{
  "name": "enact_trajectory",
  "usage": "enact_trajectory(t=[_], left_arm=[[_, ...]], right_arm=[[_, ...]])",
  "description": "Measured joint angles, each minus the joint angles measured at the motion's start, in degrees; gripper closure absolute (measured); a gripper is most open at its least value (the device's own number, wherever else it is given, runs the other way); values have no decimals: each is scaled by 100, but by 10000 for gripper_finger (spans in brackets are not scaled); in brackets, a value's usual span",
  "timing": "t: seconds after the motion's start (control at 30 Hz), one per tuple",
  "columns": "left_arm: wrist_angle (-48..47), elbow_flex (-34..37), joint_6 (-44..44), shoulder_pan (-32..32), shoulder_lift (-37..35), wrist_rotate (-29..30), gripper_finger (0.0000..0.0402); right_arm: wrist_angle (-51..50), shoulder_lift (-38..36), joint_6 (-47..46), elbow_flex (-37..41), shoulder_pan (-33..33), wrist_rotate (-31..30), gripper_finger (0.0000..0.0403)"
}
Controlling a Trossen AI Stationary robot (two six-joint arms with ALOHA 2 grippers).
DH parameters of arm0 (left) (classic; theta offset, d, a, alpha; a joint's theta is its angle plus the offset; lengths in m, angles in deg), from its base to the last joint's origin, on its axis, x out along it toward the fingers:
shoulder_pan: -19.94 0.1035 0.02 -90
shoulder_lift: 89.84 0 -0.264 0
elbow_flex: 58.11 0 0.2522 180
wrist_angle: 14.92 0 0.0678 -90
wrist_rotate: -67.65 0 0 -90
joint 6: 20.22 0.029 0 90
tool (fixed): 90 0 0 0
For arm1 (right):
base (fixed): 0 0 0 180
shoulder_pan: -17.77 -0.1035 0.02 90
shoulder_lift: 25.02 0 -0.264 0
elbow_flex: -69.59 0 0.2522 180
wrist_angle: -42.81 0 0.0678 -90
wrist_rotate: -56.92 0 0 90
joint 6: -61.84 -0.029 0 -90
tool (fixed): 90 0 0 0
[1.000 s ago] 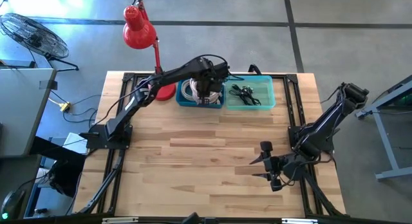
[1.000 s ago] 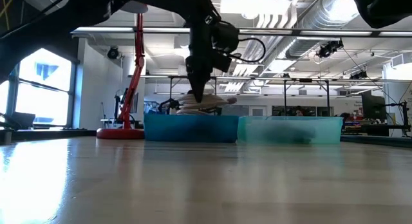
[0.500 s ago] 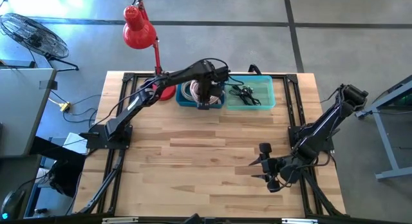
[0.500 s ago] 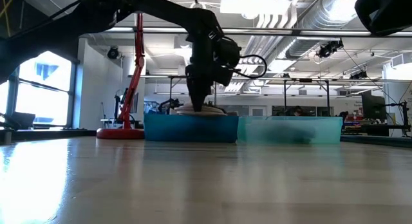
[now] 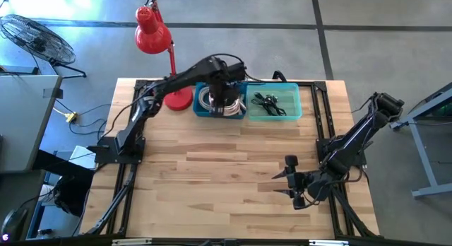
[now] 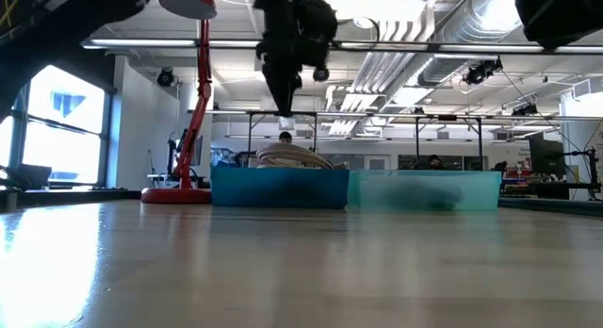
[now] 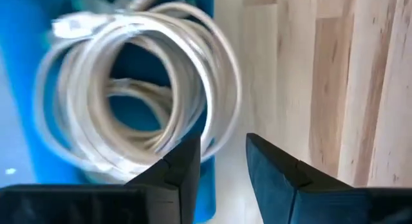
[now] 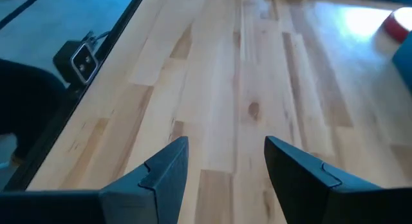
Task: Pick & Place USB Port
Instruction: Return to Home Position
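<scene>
Table (image 5: 226,175) w/ two bins at the far edge: blue bin (image 5: 210,116) on the left, green bin (image 5: 291,96) touching it on the right. Left gripper (image 6: 285,106) hangs over the blue bin. Only the low view shows it's well clear of the rim. Right gripper (image 8: 226,153) sits near-right, fingers apart, empty. Left wrist cam alone shows its fingers (image 7: 180,169) a bit apart, nothing held, and the pale coiled cable (image 7: 135,89) in the blue bin. Black cable (image 5: 267,103) in the green bin reads only from above.
</scene>
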Motion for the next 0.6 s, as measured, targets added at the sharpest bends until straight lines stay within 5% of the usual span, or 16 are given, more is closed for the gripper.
enact_trajectory(t=[0.3, 0.6], left_arm=[[-160, 1, -25, -534, -1289, 1078, 285], [-157, 4, 96, -1848, -2667, 2182, 394]], right_arm=[[147, -209, 913, -204, 387, -256, 206], [-296, -862, 1719, -1029, 957, -87, 231]])
